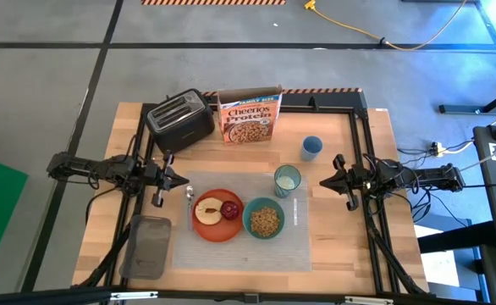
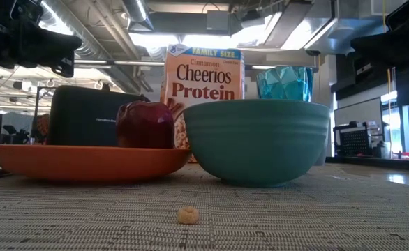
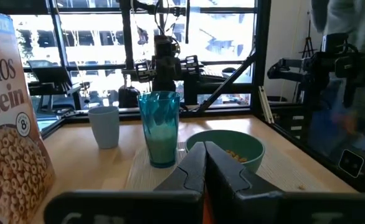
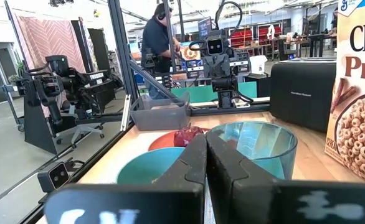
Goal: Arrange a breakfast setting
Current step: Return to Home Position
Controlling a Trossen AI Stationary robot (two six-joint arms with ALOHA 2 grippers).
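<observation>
Wooden tabletop [image 1: 349,246] fills the high view, and on it you have the pale placemat [image 1: 294,246] as the base of the setting. The orange plate [image 1: 217,233] sits on the mat's left part and carries the bagel half [image 1: 206,211] with the red apple [image 1: 229,209] touching it. The teal bowl [image 1: 245,219], filled with cereal, stands just beside the plate. The tumbler [image 1: 277,185] is behind the bowl to its right, within easy reach of a diner. Cutlery [image 1: 190,202] lies left of the plate. The blue cup [image 1: 311,147], toaster [image 1: 180,121] and Cheerios box [image 1: 250,119] stand off the mat, which keeps the place setting uncluttered. Your left gripper [image 1: 180,180] hangs at the mat's left edge and your right gripper [image 1: 324,181] at its right edge, both holding nothing.

From table height, the plate, apple and bowl sit level, and one stray cereal piece [image 2: 187,215] lies on the mat in front.

Past the left wrist, the fingers [image 3: 189,171] are pressed together, empty, pointing at the tumbler and bowl.

Past the right wrist, the fingers [image 4: 192,155] meet likewise, with the tumbler and bowl just beyond them. A person [image 4: 161,37] stands far behind.

Judging by this, the setting looks finished, and parking the arms is what remains.
</observation>
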